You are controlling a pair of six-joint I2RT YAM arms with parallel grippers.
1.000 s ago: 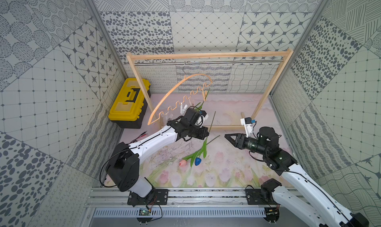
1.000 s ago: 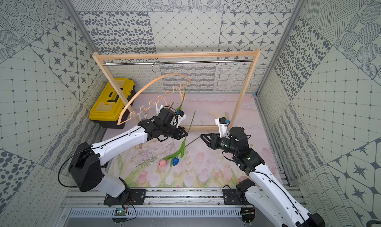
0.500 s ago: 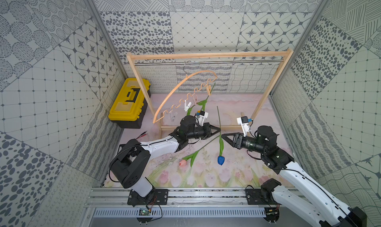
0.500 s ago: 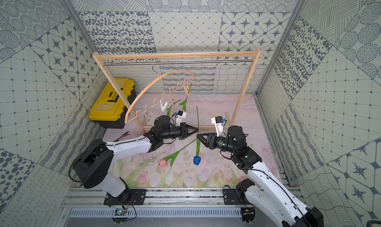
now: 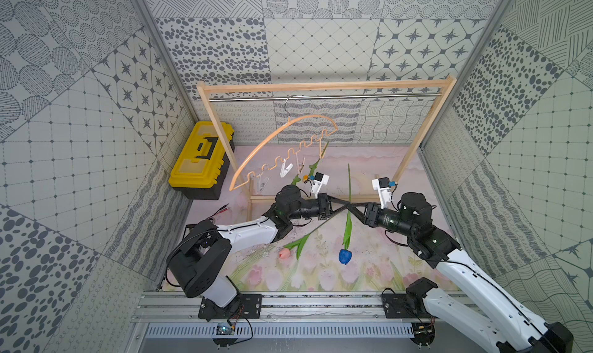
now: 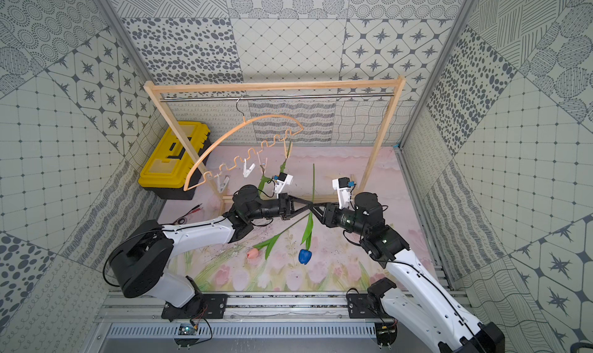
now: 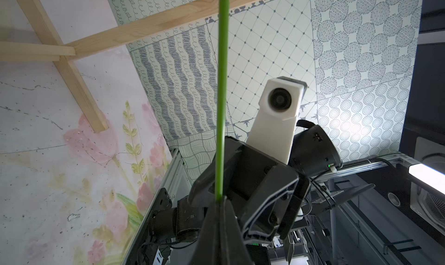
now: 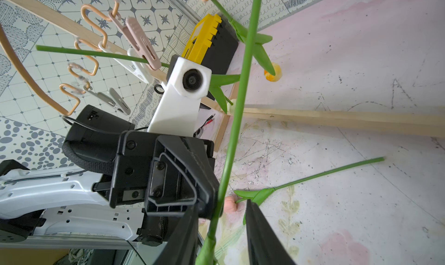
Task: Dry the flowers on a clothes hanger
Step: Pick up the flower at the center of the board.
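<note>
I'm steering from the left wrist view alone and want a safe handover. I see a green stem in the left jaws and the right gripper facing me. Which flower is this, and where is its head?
Observer: It's the blue tulip. The left gripper holds it partway along the stem, with the head hanging down.
Operator: Is the right gripper shut on it?
Observer: No. In the right wrist view the right gripper is open, and the stem runs between its fingers.
Operator: Are any flowers lying down below?
Observer: Yes, one. A pink tulip lies flat on the mat.
</note>
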